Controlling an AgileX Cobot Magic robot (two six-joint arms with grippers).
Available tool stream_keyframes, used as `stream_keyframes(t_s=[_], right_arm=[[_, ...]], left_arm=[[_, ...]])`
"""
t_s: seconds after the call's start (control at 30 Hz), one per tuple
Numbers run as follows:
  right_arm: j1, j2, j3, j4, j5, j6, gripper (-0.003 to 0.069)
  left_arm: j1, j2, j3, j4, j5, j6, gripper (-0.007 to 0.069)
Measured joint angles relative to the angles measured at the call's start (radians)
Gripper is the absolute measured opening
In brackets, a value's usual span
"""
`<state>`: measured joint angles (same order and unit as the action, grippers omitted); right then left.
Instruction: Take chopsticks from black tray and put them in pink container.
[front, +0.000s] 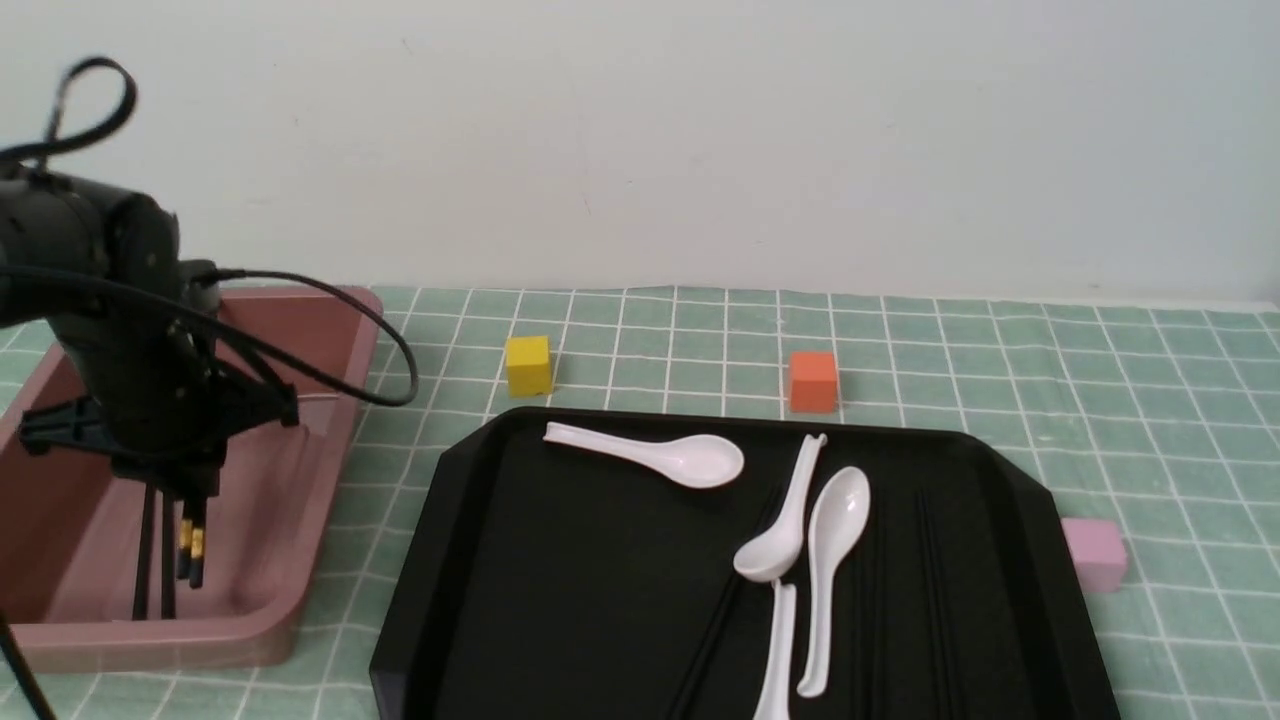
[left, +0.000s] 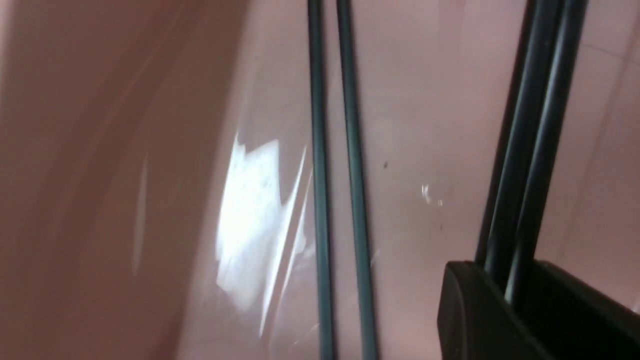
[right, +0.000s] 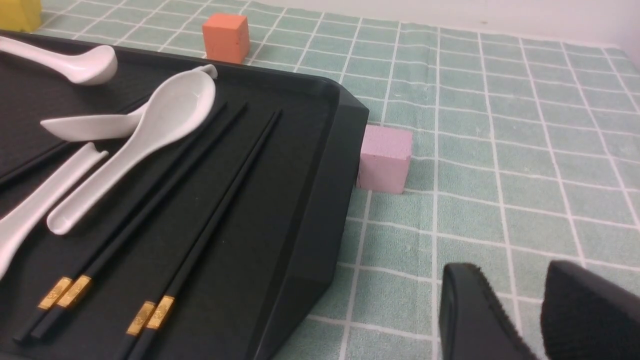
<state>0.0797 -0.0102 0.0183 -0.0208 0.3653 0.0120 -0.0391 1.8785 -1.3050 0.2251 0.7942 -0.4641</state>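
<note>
My left gripper (front: 190, 490) hangs over the pink container (front: 300, 560), shut on a pair of chopsticks (front: 192, 545) that point down with their yellow bands showing. In the left wrist view my left gripper (left: 510, 295) clamps this held pair (left: 530, 150), and a second pair (left: 340, 175) lies on the pink floor. More yellow-banded chopsticks (right: 200, 235) lie in the black tray (right: 320, 200), which is also the black tray (front: 460, 560) in the front view. My right gripper (right: 510, 280) hovers open over the tablecloth beside the tray; the front view does not show it.
Three white spoons (front: 690, 462) (front: 790, 520) (front: 835, 540) and part of another lie in the tray. A yellow cube (front: 528, 365) and an orange cube (front: 813, 381) stand behind it. A small pale pink cube (front: 1095, 553) sits by its right rim. Green checked cloth covers the table.
</note>
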Motion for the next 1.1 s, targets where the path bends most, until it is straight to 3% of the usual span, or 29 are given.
stream_keyframes(t_s=[0.23,0.33,0.47,0.6,0.63,0.8,1.1], right_arm=[[0.000,0.000,0.000,0.000,0.000,0.000,0.0240],[0.000,0.000,0.000,0.000,0.000,0.000,0.0240],[0.000,0.000,0.000,0.000,0.000,0.000,0.0240],[0.000,0.000,0.000,0.000,0.000,0.000,0.0240],[0.000,0.000,0.000,0.000,0.000,0.000,0.0240],[0.000,0.000,0.000,0.000,0.000,0.000,0.0240],[0.000,0.000,0.000,0.000,0.000,0.000,0.0240]], left_arm=[[0.000,0.004,-0.030,-0.030,0.109,-0.021,0.0223],[0.000,-0.017,-0.036,-0.049,0.164,-0.021,0.0227],[0.000,-0.102,-0.036,-0.084,0.223,0.012,0.0167],[0.000,-0.261,0.010,-0.137,0.243,0.080,0.0035],[0.000,-0.323,0.047,-0.154,0.236,0.094,-0.0006],[0.000,-0.585,0.271,-0.282,0.152,0.171,-0.0013],[0.000,-1.201,0.842,-0.680,-0.152,0.478,-0.0013]])
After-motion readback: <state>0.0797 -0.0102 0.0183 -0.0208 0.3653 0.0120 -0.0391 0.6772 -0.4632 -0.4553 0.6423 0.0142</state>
